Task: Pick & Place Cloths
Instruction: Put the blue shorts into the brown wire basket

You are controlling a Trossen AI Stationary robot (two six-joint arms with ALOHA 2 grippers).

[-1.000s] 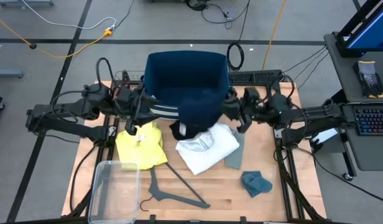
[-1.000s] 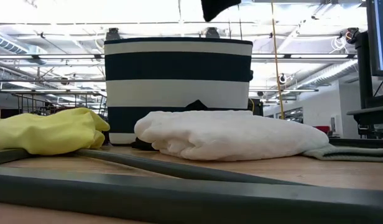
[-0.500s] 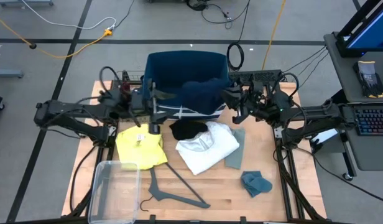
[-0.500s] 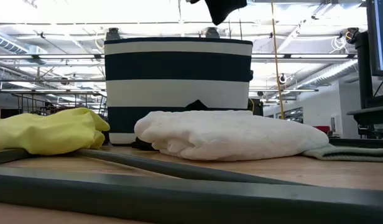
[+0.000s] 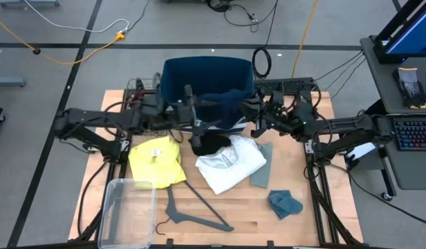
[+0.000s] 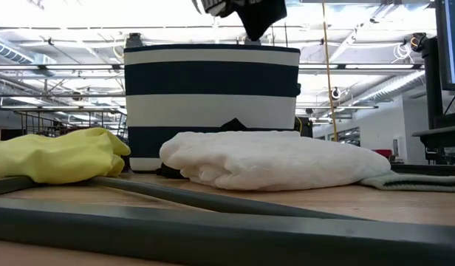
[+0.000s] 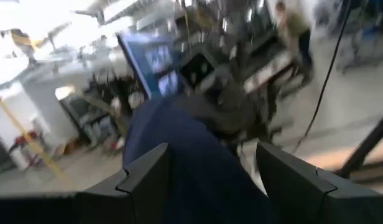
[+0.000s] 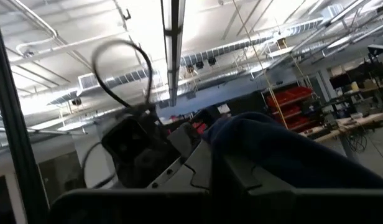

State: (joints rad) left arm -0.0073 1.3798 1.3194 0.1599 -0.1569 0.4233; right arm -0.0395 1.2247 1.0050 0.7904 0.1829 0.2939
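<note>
A navy cloth [image 5: 223,102] hangs bunched between my two grippers, over the near rim of the navy-and-white striped basket [image 5: 207,77]. My left gripper [image 5: 193,115] is at the cloth's left end and my right gripper [image 5: 254,114] at its right end, only the right one shut on it. In the low view a dark tail of the cloth [image 6: 261,16] shows above the basket [image 6: 211,103]. On the table lie a black cloth [image 5: 209,144], a white cloth [image 5: 230,163], a yellow cloth [image 5: 156,160] and a teal rag [image 5: 285,203]. My left gripper [image 7: 210,180] is open and empty, reaching toward the navy cloth [image 7: 191,158], coming level from the table's left. The cloth is lifted clear of the table and sags toward the left arm. My right gripper [image 8: 235,177] holds the cloth's right end [image 8: 272,152] between its fingers, coming level from the table's right; the bunch hides the exact part. The cloth is slack.
A grey-green cloth [image 5: 263,167] lies beside the white one. A grey hanger [image 5: 192,214] and a clear plastic bin [image 5: 126,211] sit near the table's near-left corner. Bare wood [image 5: 323,200] shows at the near right.
Both grippers have moved toward the far edge, the left one well to the right. The navy cloth, which hung spread wide between them down over the black cloth, is now gathered into a slack bunch above the basket's near rim.
</note>
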